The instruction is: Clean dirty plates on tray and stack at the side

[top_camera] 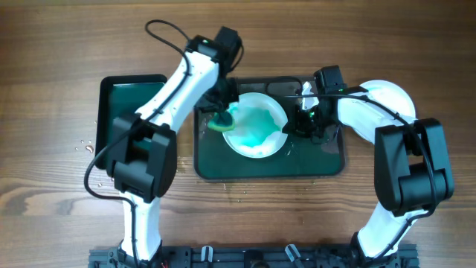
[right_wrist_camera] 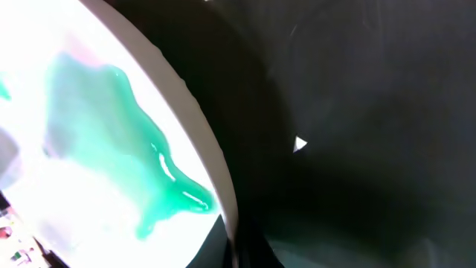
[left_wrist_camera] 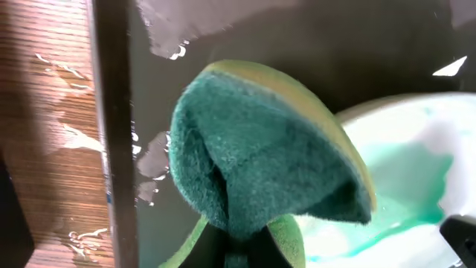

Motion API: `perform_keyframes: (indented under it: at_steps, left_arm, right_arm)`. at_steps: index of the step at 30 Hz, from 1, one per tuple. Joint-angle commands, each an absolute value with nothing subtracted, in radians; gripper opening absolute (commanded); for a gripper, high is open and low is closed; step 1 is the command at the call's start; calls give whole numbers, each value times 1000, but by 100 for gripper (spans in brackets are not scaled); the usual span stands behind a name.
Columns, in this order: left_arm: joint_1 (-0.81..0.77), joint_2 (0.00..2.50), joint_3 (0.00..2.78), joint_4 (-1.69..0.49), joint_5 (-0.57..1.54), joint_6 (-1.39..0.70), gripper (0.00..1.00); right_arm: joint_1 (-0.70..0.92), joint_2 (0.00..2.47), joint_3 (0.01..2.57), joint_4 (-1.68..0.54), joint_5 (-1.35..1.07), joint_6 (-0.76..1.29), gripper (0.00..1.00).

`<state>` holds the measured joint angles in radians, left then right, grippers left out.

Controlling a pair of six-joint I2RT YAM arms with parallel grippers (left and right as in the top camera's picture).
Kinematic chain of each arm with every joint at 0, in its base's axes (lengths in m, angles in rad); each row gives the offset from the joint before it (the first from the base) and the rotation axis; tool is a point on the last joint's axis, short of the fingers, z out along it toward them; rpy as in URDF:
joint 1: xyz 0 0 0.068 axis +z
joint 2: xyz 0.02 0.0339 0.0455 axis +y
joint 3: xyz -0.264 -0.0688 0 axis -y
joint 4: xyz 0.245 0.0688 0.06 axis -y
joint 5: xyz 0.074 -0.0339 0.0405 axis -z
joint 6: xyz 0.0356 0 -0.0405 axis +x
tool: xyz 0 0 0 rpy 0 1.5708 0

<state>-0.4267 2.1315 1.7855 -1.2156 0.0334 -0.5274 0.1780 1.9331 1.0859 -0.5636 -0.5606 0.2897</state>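
One white plate [top_camera: 256, 141] smeared with green lies in the middle of the dark green tray [top_camera: 320, 165]. My left gripper [top_camera: 222, 117] is shut on a green and yellow sponge [top_camera: 220, 125] that rests at the plate's left edge. In the left wrist view the sponge [left_wrist_camera: 268, 149] fills the middle, pinched in the gripper [left_wrist_camera: 249, 249], with the smeared plate [left_wrist_camera: 416, 160] to its right. My right gripper [top_camera: 296, 125] is shut on the plate's right rim. The right wrist view shows that rim [right_wrist_camera: 212, 160] clamped in the gripper [right_wrist_camera: 236, 251], beside a green puddle [right_wrist_camera: 111, 126].
A smaller green bin [top_camera: 123, 100] stands left of the tray, partly under my left arm. A white round plate [top_camera: 390, 93] lies on the wood right of the tray, half hidden by my right arm. Water drops [top_camera: 83, 145] wet the table at the left.
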Motion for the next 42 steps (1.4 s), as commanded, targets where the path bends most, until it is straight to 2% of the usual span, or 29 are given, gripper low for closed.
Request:
perform_keyframes:
  at_steps: [1,11,18,27,33,42]
  left_arm:
    - [-423,2101,1803,-1218,78,-500,4]
    - [-417,2096,1803,-1205,18,-476,4]
    - [-417,2096,1803,-1183,-13,-479,4]
    - [-417,2121,1803,-1171,-12,-479,4]
    - [-417,2125,1797,-1171,-12,-479,4]
    - [-417,2125,1797,-1171,-12,-479,4]
  right_arm:
    - [173,1933,1082,-564,-558,260,4]
    - [173,1715,1083,-641,-310,262,4]
    - [173,1480,1083,-760,2,263,4]
    - [215,1336,1083,-832,316,333,4]
    - [363,1261,1083,-832,592,369,4]
    - [686,1230,1083,-832,1135,366,4]
